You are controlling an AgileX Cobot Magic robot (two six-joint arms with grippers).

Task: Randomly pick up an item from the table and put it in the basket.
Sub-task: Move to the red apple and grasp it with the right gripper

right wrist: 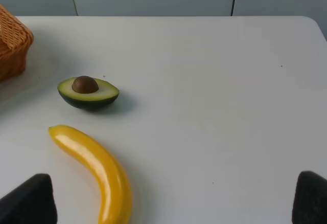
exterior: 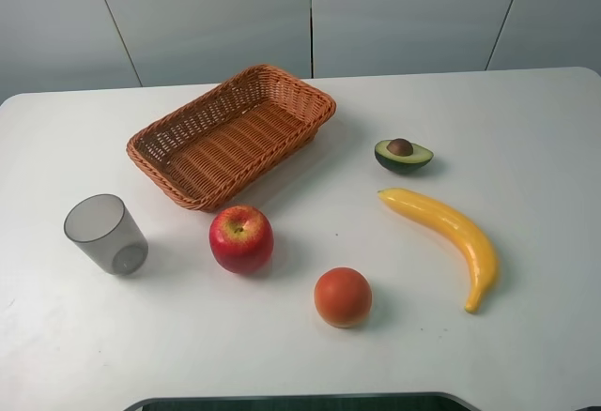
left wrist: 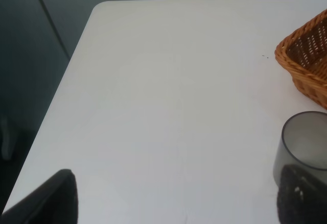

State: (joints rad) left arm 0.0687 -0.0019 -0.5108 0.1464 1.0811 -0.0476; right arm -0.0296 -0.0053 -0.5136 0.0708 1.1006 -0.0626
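The red apple (exterior: 241, 237) with a yellowish patch at its stem stands on the white table (exterior: 488, 111), just in front of the orange-brown wicker basket (exterior: 199, 201). The basket is empty. A corner of it shows in the left wrist view (left wrist: 306, 55) and in the right wrist view (right wrist: 13, 45). Neither arm shows in the high view. My left gripper (left wrist: 178, 193) is open and empty, over bare table left of the grey cup. My right gripper (right wrist: 168, 203) is open and empty, near the banana. The apple is out of both wrist views.
A grey translucent cup (exterior: 106, 235) stands left of the apple and shows in the left wrist view (left wrist: 304, 142). A smooth orange-red round fruit (exterior: 343, 296), a yellow banana (exterior: 451, 233) (right wrist: 97, 168) and an avocado half (exterior: 403, 155) (right wrist: 88, 92) lie to the right.
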